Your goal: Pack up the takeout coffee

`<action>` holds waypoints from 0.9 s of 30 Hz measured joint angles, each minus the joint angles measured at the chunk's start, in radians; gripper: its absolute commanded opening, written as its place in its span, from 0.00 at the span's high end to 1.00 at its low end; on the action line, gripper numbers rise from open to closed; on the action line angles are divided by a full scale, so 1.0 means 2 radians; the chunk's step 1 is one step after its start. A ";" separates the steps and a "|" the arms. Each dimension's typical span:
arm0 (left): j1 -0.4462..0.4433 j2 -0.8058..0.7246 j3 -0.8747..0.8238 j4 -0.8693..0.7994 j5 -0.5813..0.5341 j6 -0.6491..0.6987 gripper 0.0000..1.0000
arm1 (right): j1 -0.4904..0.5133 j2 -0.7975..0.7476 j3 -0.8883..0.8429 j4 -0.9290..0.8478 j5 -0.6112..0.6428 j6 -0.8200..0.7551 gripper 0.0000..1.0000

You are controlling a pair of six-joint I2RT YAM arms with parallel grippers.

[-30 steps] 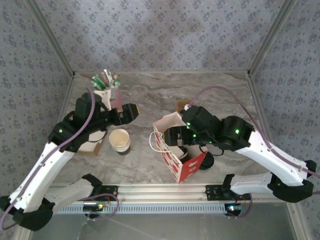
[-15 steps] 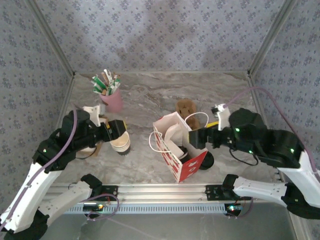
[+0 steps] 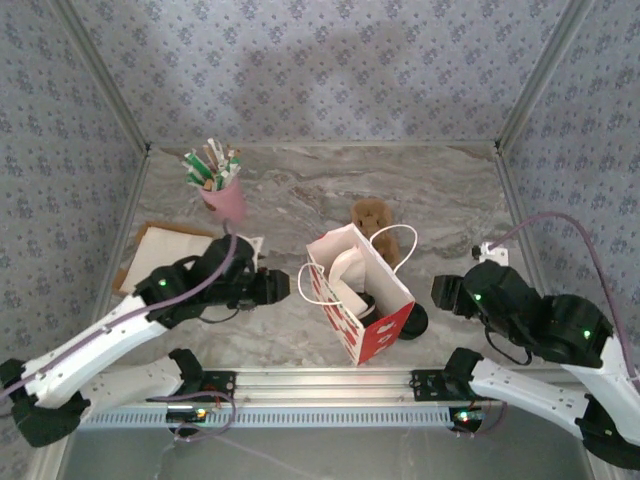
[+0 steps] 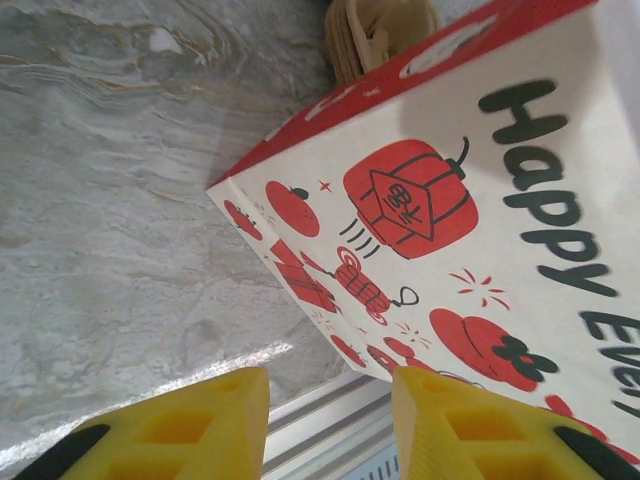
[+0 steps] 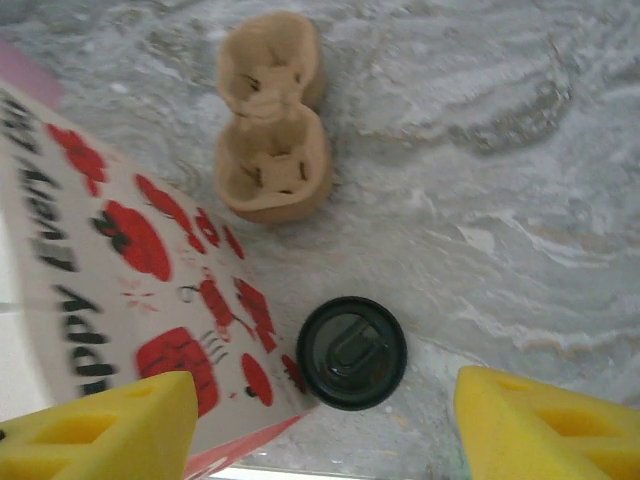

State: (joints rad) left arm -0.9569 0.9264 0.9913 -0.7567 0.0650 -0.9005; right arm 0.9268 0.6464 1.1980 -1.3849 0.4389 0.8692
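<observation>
The red-and-white paper bag [image 3: 375,335] stands open at mid-table. Inside it leans the takeout coffee [image 3: 347,275], a white cup with a black lid low in the bag. My left gripper [image 3: 278,287] hovers just left of the bag, open and empty. In the left wrist view its yellow fingers [image 4: 215,415] face the bag's printed side [image 4: 430,200]. My right gripper [image 3: 443,293] is right of the bag, open wide with nothing held [image 5: 325,415].
A round black lid [image 5: 352,352] sits on the table against the bag's right side [image 3: 411,320]; what lies under it I cannot tell. A brown pulp carrier [image 3: 372,213] lies behind the bag. A pink cup of sachets [image 3: 222,190] and flat cardboard [image 3: 160,240] are back left.
The right gripper has drawn back to the right. The left arm has swung from the pink cup to the bag's left side. Both jaws have narrowed.
</observation>
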 measured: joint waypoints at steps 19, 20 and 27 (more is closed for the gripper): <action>0.013 0.142 -0.013 0.168 -0.010 -0.015 0.70 | -0.043 -0.020 -0.167 0.086 -0.110 0.040 0.39; 0.019 0.144 -0.013 0.174 -0.007 -0.015 0.70 | -0.043 -0.019 -0.170 0.092 -0.117 0.040 0.39; 0.042 0.183 -0.001 0.200 0.012 -0.013 0.70 | -0.045 0.003 -0.195 0.144 -0.160 0.041 0.39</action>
State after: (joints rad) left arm -0.8730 1.2919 0.9897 -0.3576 0.0883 -0.9260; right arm 0.8371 0.6529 0.8078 -1.0973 0.1181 0.9504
